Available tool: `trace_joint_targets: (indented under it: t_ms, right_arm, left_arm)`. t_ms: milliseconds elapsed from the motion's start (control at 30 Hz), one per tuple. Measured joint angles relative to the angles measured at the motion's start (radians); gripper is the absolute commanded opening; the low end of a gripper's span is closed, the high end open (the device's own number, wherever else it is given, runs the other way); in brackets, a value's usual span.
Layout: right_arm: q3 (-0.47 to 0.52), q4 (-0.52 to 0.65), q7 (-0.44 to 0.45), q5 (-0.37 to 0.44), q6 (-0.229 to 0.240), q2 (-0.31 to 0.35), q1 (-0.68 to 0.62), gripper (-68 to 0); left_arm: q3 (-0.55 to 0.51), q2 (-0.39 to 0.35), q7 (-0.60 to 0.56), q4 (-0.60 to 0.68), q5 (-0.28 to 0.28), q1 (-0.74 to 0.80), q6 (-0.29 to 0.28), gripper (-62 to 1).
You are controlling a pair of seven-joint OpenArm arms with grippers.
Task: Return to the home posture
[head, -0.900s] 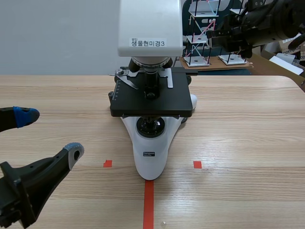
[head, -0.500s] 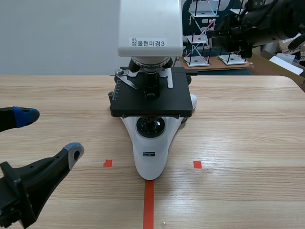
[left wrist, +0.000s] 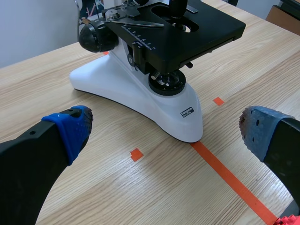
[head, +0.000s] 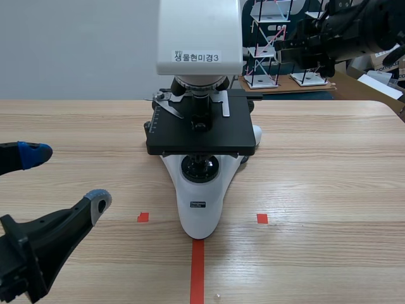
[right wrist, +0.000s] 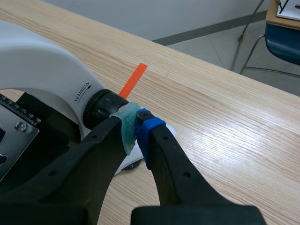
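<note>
Just changed: nothing I can make out; over the last second both arms sit exactly where they were in the scene view.
Meaning for the task: I judge the motion paused or finished. The left side looks parked, the right side I doubt.
Left gripper (head: 66, 177): low at my left, near the table's (head: 329, 177) front edge, well short of the microscope (head: 201, 190); fingers spread wide, blue pad and grey pad far apart, nothing between them.
Right gripper (right wrist: 136, 127): pads pressed together on nothing, tips in the air well clear of the tension knob (right wrist: 101, 108); they only overlap it in the wrist view.
Right arm (head: 345, 28): raised, coming in high across the scene's far right, beyond the microscope's head.
Microscope look: white foot and head, black stage (head: 201, 133), upright in the middle of the table, its foot tip meeting the orange tape line (head: 197, 269).
No worry there: the right gripper sits well clear of that knob, so I needn't back it off.
</note>
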Motion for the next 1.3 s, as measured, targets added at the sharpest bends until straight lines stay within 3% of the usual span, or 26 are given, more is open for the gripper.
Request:
trace_joint_targets:
  t_ms: [1167,1233,1300]
  right_arm:
    - [0.0,0.0,0.012,0.0,0.0,0.0,0.0,-65.1]
    - [0.0,0.0,0.036,0.0,0.003,0.0,0.0,-61.4]
    - [0.0,0.0,0.093,0.0,0.044,0.0,-0.008,-53.0]
  left_arm:
    - [0.0,0.0,0.0,0.0,0.0,0.0,0.0,1.4]
    - [0.0,0.0,0.0,0.0,0.0,0.0,0.0,1.4]
    - [0.0,0.0,0.0,0.0,0.0,0.0,0.0,1.4]
